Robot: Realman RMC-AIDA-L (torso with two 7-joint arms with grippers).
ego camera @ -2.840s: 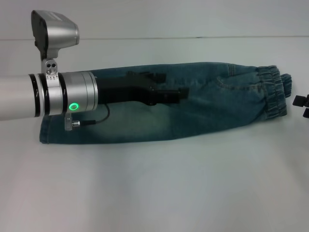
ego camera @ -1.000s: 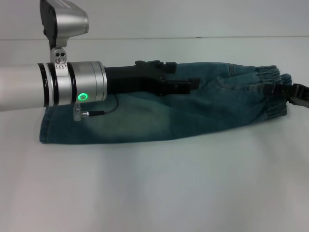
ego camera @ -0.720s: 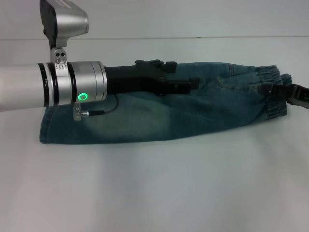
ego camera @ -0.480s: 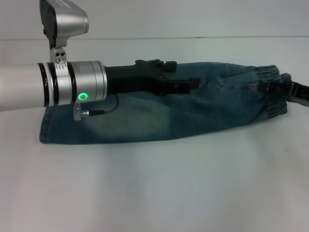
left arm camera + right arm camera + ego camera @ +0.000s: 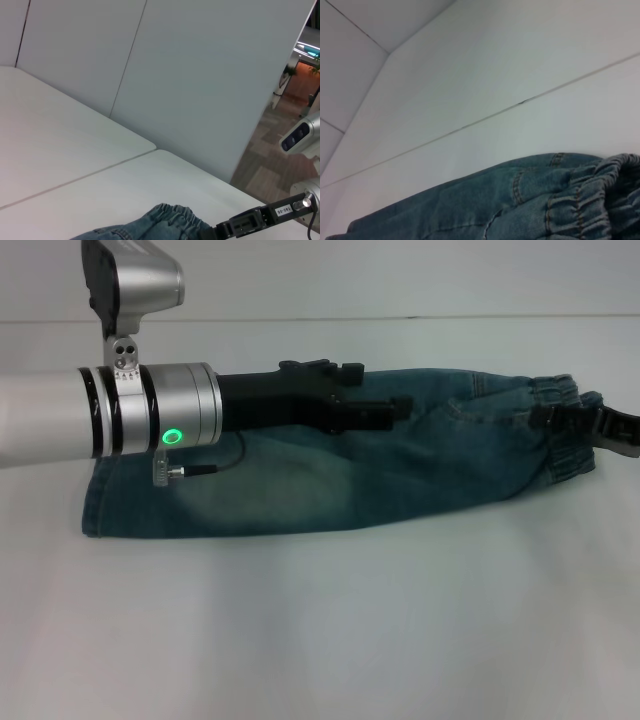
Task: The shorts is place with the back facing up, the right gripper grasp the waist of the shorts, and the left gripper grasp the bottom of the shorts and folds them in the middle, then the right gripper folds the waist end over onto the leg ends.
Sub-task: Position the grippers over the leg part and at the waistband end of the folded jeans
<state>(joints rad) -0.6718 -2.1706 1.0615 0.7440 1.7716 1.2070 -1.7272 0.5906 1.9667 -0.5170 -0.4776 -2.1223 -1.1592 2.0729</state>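
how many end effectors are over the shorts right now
2. The left end effector reaches across the middle of the shorts. The right end effector is at the waist, on the robot's right; most of it is out of the head view.

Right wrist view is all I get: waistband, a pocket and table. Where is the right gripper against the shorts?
Observer: The right gripper reaches in from the right and overlaps the waist. I cannot see whether it has a grip.
Operator: And the left one?
Observer: The left gripper is over the middle of the shorts, near their far edge.
Operator: The leg ends?
Observer: The leg ends lie at the robot's left on the table, with nothing gripping them.
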